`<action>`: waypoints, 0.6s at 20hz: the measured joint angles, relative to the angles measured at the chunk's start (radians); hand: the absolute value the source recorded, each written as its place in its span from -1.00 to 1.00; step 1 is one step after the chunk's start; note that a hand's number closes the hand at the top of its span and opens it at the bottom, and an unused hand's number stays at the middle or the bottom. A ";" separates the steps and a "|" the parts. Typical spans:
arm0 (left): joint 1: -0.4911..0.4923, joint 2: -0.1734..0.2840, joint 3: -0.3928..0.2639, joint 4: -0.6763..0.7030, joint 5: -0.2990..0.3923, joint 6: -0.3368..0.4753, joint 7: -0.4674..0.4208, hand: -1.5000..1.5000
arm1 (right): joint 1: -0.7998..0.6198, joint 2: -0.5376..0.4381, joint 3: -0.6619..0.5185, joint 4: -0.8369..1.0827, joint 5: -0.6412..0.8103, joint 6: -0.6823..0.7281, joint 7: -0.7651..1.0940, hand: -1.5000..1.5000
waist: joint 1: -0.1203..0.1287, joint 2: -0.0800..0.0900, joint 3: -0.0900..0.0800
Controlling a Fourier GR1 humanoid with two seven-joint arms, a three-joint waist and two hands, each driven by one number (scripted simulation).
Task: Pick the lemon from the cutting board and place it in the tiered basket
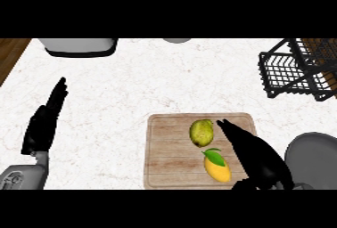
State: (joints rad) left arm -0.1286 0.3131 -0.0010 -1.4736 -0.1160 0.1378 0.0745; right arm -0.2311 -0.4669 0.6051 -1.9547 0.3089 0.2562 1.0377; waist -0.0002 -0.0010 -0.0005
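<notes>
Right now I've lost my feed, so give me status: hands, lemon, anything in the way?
Left hand open, resting. Right hand open beside lemon, not holding. Lemon on board; green fruit next to it.

We saw a white marbled table [132, 89] carrying a wooden cutting board [171, 151] near its front. A black wire tiered basket [296, 71] stood at its far right, and a grey appliance [77, 46] at its far left.

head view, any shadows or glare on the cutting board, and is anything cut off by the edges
Head view: even light, no glare on the cutting board; the right hand hides its right edge beside the lemon. The basket is cut off at the right edge, and the left hand rests open at left.
</notes>
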 measured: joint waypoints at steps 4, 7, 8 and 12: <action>-0.024 -0.011 0.009 0.018 -0.010 -0.004 0.002 0.00 | 0.032 0.016 0.006 0.007 0.031 0.012 -0.004 -1.00 | -0.001 0.000 0.000; -0.011 -0.010 0.016 0.004 -0.014 -0.017 -0.002 0.00 | 0.050 0.039 0.000 0.031 0.051 0.022 -0.015 -1.00 | 0.000 0.000 0.000; -0.012 -0.012 0.020 0.010 -0.014 -0.018 -0.009 0.00 | 0.055 0.057 0.011 0.040 0.075 0.018 -0.012 -1.00 | 0.000 0.000 0.000; -0.024 -0.019 0.031 0.022 -0.024 -0.026 -0.010 0.00 | 0.074 0.084 -0.008 0.083 0.106 0.029 -0.036 -1.00 | 0.000 0.001 0.000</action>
State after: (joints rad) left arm -0.1524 0.2936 0.0300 -1.4514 -0.1401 0.1117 0.0643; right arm -0.1568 -0.3827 0.5974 -1.8721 0.4144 0.2851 1.0014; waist -0.0002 -0.0002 -0.0001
